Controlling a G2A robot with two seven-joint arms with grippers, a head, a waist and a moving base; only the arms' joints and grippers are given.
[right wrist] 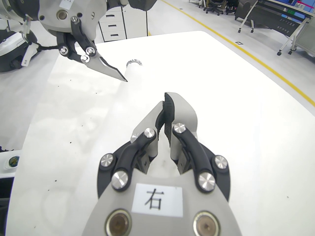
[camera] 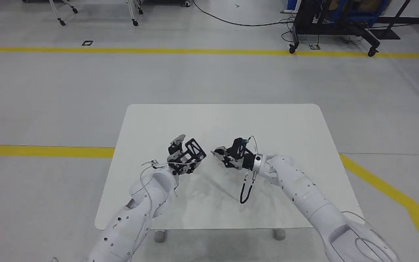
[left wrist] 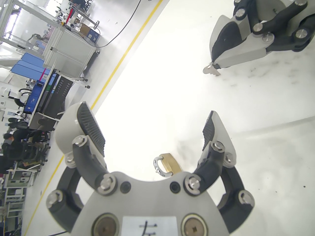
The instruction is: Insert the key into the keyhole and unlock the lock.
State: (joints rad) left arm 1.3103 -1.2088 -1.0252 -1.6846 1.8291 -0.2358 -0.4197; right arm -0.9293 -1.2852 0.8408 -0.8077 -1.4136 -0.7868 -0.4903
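In the top view, the left gripper (camera: 185, 149) and the right gripper (camera: 221, 156) face each other near the middle of the white table (camera: 288, 131), close together but apart.

In the left wrist view, the left gripper (left wrist: 150, 133) has its jaws spread wide with nothing between them. The brass padlock (left wrist: 169, 164) lies on the table under it, between the finger bases. Farther off, the right gripper (left wrist: 217, 61) pinches a silver key (left wrist: 211, 70). The key's blade pokes out past the fingertips, well apart from the padlock.

In the right wrist view, the right gripper (right wrist: 165, 104) has its pads pressed together, and the key is hidden between them. The padlock (right wrist: 134, 62) shows just beyond the left gripper's near finger, ahead of the right gripper.
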